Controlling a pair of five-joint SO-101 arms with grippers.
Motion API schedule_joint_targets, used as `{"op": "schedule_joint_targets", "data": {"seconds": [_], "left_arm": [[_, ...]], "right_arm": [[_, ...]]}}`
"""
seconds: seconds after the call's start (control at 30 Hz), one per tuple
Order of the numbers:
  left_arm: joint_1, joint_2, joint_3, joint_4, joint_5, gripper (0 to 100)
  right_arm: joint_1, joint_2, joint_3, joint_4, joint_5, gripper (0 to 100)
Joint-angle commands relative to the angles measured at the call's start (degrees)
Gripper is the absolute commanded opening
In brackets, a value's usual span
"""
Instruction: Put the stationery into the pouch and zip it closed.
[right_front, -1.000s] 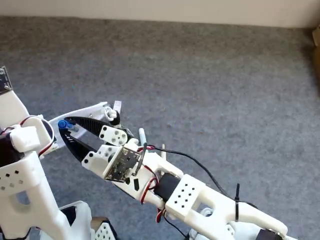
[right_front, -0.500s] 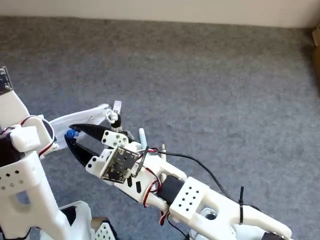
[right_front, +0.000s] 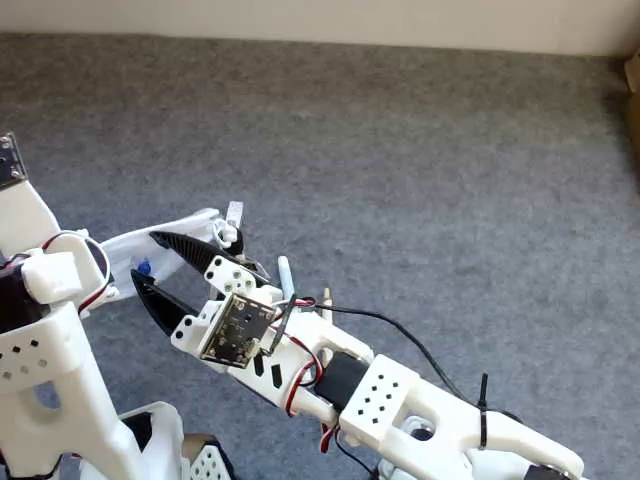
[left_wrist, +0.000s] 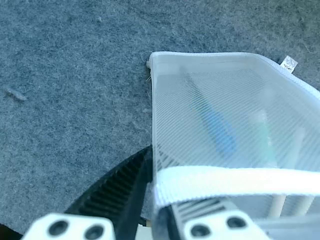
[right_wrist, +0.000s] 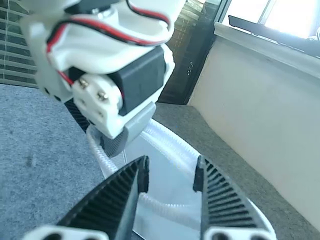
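Two pincers meet at one pouch. Closest in, the left pincer (left_wrist: 156, 192) is pinching the pouch (left_wrist: 225, 110) by its white band. I take this as a holding grip that keeps the mesh taut and steady so the other arm can work on it.

Through the mesh a blue pen (left_wrist: 217, 131) lies slantwise inside, with a pale green stick (left_wrist: 262, 137) showing from the floor outside, so not all the stationery is in yet. Their lower ends are hidden behind the band, and I cannot name the pale rods near them.

Just beyond, the right pincer (right_wrist: 171, 171) is spread, one black finger on each side of a ribbed white edge of the pouch. It is touching nothing that I can see. It looks to have just let the blue pen drop into the pouch. The zip pull itself cannot be made out. A small blue spot between those fingers, seen from above, is the pen. The mouth must still be open.

Under it all lies the grey carpeted floor (right_front: 430, 170), with a pale wall (right_front: 300, 18) farthest back.
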Motion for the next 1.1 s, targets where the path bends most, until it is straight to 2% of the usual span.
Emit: {"op": "schedule_joint_targets", "data": {"seconds": [0.0,0.17,0.27,0.4,0.7,1.07], "left_arm": [[0.75,1.63,1.01,0.09,0.26,1],[0.75,1.63,1.1,0.09,0.26,1],[0.75,1.63,1.1,0.09,0.26,1],[0.75,1.63,1.1,0.09,0.26,1],[0.75,1.63,1.63,0.0,0.26,1],[0.75,1.63,1.63,0.0,0.26,1]], "right_arm": [[-0.31,-1.54,-1.27,0.4,0.62,14.2],[-0.04,-1.63,-3.91,1.8,0.62,14.2],[-0.04,-1.71,-8.4,8.57,-1.14,14.2],[0.48,-1.71,-14.9,18.15,-9.41,14.2],[4.26,-2.07,-27.65,42.24,-15.47,14.2],[4.35,-15.78,-29.93,57.89,-16.35,14.2]]}}
